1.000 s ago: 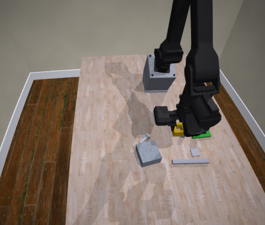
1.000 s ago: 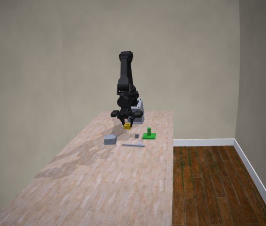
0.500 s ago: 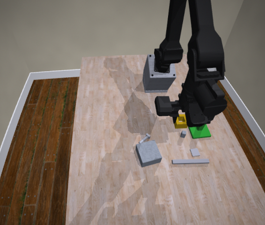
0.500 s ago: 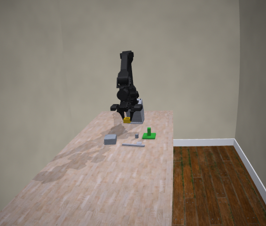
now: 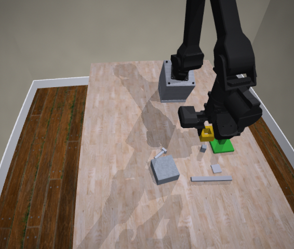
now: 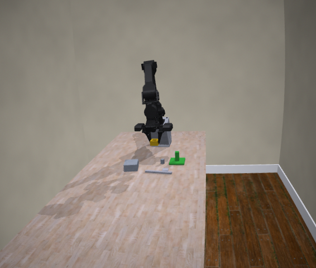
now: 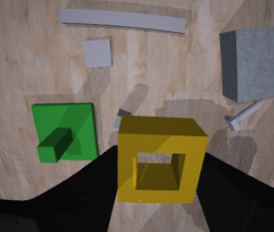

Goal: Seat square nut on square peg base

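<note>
The table (image 5: 109, 150) carries the arm's grey pedestal (image 5: 165, 92) at the far end and a scatter of parts nearer: a grey block (image 5: 164, 169), a long grey bar (image 5: 211, 178), a flat grey tile (image 5: 216, 168), a small grey cube (image 5: 203, 148) and a bolt (image 5: 160, 153). No bins or trays show, so nothing is held in any container.

The gripper (image 7: 159, 184) is clenched on the yellow square nut (image 7: 160, 158), carried in the air with its hole facing down. The green square peg (image 7: 54, 143) stands on its green base (image 7: 78, 123), off to one side of the nut — not yet under it.

To do this well, I'd bring the hole right over the peg, square the edges to it, then lower gently — backing off if it binds.
</note>
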`<state>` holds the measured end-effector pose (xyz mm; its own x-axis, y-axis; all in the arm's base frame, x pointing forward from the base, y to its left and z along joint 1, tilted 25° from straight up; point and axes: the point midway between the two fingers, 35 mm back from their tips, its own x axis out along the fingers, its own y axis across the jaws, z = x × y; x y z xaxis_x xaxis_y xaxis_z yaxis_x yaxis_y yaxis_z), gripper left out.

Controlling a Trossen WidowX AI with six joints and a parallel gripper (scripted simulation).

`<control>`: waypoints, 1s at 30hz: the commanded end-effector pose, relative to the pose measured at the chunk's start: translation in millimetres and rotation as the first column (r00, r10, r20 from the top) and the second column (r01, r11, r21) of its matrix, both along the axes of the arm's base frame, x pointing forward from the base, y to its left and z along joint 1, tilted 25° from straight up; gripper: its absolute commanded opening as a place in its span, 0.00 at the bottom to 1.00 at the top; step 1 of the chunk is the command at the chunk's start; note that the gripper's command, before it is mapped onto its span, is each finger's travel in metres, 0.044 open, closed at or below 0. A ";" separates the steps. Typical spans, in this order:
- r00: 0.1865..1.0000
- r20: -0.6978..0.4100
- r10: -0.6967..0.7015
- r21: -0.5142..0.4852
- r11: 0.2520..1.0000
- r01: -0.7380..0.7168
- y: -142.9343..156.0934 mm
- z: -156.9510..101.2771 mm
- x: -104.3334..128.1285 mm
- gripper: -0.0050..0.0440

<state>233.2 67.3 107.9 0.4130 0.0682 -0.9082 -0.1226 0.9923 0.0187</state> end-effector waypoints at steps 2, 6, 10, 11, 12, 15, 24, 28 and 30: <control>1.000 0.008 0.004 -0.003 1.000 -0.004 14.1 -2.1 -0.9 0.00; 1.000 0.004 0.009 -0.006 1.000 -0.009 26.0 -6.8 -4.1 0.00; 1.000 0.003 0.012 -0.007 1.000 -0.012 31.8 -9.1 -5.9 0.00; 1.000 0.003 0.013 -0.008 1.000 -0.013 34.7 -10.2 -6.9 0.00; 1.000 0.002 0.014 -0.008 1.000 -0.014 37.6 -11.4 -7.9 0.00; 1.000 0.002 0.019 -0.010 1.000 -0.019 46.2 -14.7 -11.3 0.00; 0.999 0.006 0.032 -0.016 0.999 -0.032 71.2 -24.6 -23.6 0.00; 0.999 0.008 0.035 -0.017 0.999 -0.035 76.5 -26.7 -26.7 0.00; 0.999 0.010 0.039 -0.018 0.999 -0.039 81.8 -28.8 -30.0 0.00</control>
<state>205.7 141.1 78.9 0.4061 0.0639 -0.9116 -0.1583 0.9874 -0.0012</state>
